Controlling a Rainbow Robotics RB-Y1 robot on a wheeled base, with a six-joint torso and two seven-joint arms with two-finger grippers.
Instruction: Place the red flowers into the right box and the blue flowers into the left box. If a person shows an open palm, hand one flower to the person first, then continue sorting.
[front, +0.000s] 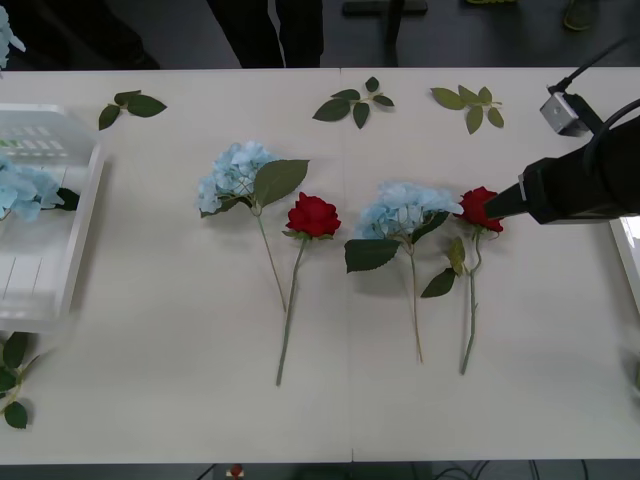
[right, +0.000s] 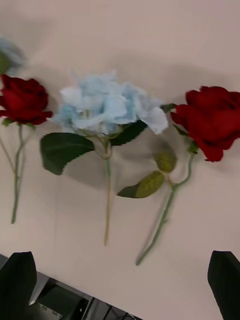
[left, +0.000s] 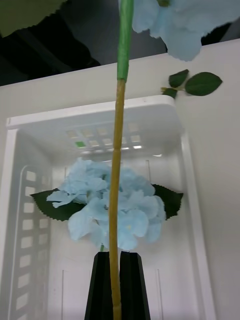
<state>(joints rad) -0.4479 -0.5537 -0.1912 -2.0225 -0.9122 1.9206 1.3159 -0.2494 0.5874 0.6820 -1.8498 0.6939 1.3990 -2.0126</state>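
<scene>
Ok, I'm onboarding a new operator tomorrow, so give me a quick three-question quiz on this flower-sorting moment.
1. True or false: the left gripper is shut on the stem of a blue flower held above the left box.
2. How many red roses lie on the table? A: one. B: two. C: three.
3. Fill in: the open right gripper hovers by the ____ rose in the row on the table.

Key: 1 true; 2 B; 3 rightmost.
</scene>
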